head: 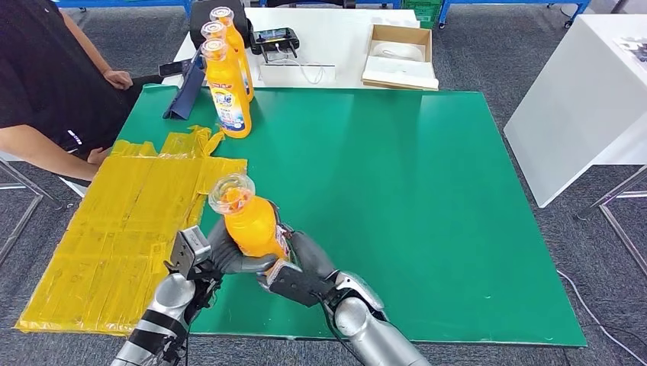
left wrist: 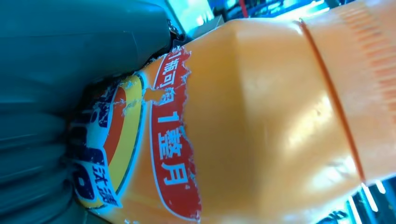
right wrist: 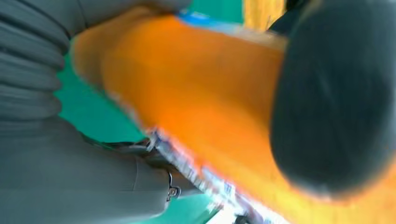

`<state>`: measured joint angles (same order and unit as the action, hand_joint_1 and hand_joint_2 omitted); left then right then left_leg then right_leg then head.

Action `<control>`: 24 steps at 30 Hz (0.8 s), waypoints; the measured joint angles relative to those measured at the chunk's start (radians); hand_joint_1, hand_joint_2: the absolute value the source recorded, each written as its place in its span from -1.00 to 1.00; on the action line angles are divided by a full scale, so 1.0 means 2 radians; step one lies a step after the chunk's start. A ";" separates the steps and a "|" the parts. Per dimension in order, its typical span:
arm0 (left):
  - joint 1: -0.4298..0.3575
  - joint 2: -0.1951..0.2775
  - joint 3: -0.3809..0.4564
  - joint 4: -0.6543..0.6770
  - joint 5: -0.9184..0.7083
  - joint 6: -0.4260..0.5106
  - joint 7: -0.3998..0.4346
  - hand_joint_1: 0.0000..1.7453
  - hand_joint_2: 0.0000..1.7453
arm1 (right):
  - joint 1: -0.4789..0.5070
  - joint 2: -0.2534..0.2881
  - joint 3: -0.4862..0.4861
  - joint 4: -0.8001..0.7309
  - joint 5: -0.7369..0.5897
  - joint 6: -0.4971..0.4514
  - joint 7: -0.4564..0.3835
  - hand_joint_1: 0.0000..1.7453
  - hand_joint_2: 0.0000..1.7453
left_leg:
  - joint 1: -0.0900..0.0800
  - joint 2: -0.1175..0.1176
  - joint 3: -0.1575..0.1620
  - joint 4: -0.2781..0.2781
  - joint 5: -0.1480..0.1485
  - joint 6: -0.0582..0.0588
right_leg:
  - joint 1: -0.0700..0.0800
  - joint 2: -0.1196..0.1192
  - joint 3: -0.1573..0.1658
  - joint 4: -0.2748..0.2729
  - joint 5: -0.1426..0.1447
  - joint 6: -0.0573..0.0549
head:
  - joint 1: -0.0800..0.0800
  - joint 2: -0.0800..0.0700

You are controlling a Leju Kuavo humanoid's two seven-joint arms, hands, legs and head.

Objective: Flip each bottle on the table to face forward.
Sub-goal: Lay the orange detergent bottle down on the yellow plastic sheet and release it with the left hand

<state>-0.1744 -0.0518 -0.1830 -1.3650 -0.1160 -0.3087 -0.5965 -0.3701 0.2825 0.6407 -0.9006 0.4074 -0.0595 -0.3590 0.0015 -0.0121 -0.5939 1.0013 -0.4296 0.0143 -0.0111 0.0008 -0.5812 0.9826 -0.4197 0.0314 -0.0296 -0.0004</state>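
Low in the head view, left of centre, an orange bottle [head: 248, 221] is held over the near edge of the green counter [head: 427, 198], tilted with its clear cap toward the upper left. Both hands are closed on it: the left hand [head: 221, 255] wraps the lower body from the left, and the right hand [head: 294, 267] cups it from the right and below. In the left wrist view the bottle's label [left wrist: 140, 149] shows with a torn, ragged edge, next to bare glossy plastic. The right wrist view is blurred, but the orange body runs across the frame with a dark finger [right wrist: 331, 93] laid over it.

The bottle looks full, so it is probably fairly heavy for its size, with the weight low in the body. The plastic is smooth and shiny and likely slippery where the label is gone; the wall is stiff enough to squeeze moderately but could dent. The best hold seems to be around the labelled middle, where the paper gives friction, rather than the narrow neck.

Three more bottles [head: 227, 91] stand in a tight row at the upper left of the counter, near a person's arm [head: 46, 149] and a yellow sheet [head: 130, 229].
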 joint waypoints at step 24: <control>-0.036 0.100 0.032 0.128 -0.621 0.442 0.158 1.00 1.00 | 0.035 -0.144 -0.152 -0.201 -0.036 0.040 -0.009 -1.00 1.00 | 0.000 0.001 0.000 0.000 0.000 0.000 | 0.000 0.001 0.000 0.000 0.000 0.000 | 0.000 0.000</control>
<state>-0.2470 0.1489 -0.1190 -1.1097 -1.3577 0.5748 -0.2798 -0.2992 -0.0056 0.3360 -1.3025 0.3345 0.0207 -0.3761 0.0013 -0.0093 -0.5931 1.0016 -0.4295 0.0143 -0.0112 0.0036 -0.5813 0.9827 -0.4194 0.0313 -0.0296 -0.0004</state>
